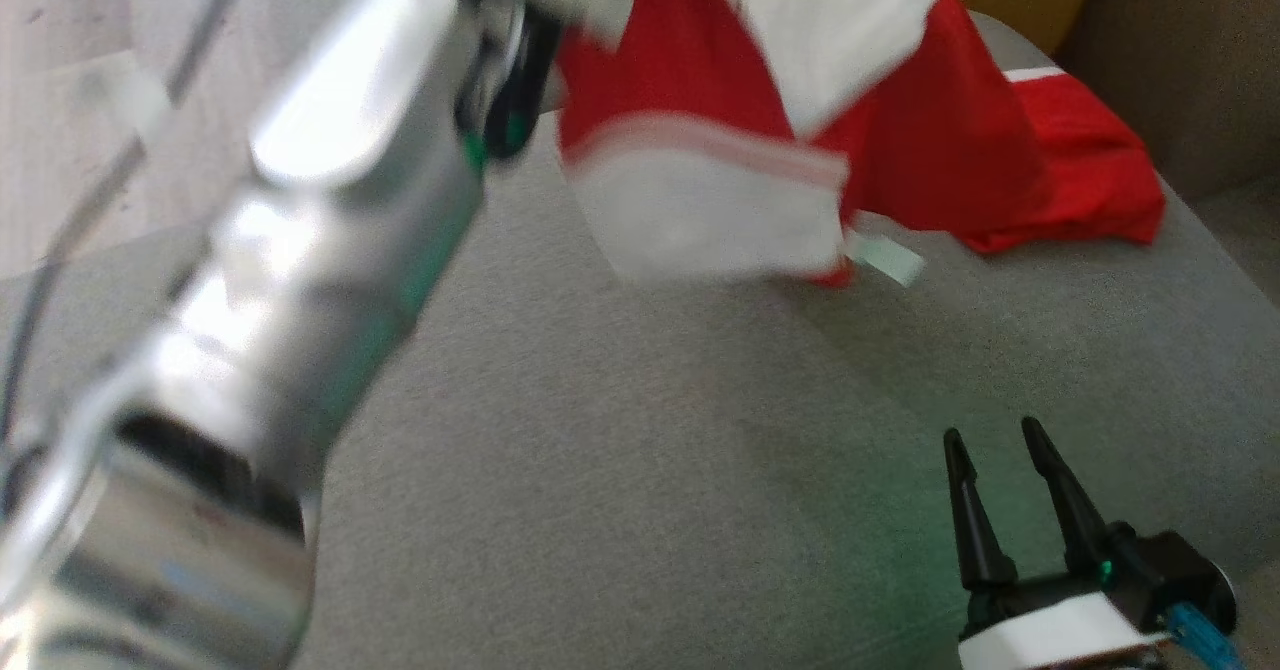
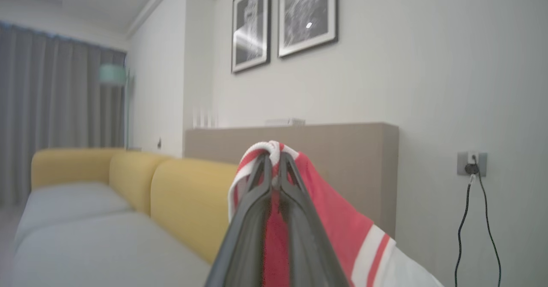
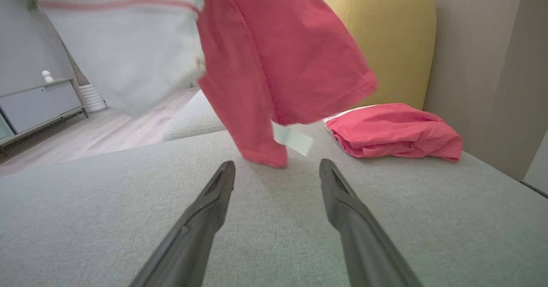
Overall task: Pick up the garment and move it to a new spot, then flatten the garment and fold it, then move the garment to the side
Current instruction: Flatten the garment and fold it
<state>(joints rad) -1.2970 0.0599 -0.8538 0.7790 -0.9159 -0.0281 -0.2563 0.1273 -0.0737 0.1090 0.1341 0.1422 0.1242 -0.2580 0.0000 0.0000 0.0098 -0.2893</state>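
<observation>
My left claw (image 2: 276, 167): clenched on the red-and-white fabric garment (image 3: 278, 55), at its striped edge.
Garment: hangs over the grey fabric sofa seat (image 3: 257, 235), toward its far edge.
My right claw (image 3: 276, 163): released, empty, above the seat.
Crumpled red cloth (image 3: 394, 135): seat's far right corner.

Matt red cloth garment (image 1: 930, 150), rough grey woven cushion (image 1: 640, 470)

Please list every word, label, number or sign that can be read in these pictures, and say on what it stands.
None can be read.
The white tag hanging from the garment: blank or too blurred to read.
The framed prints: no legible letters.
</observation>
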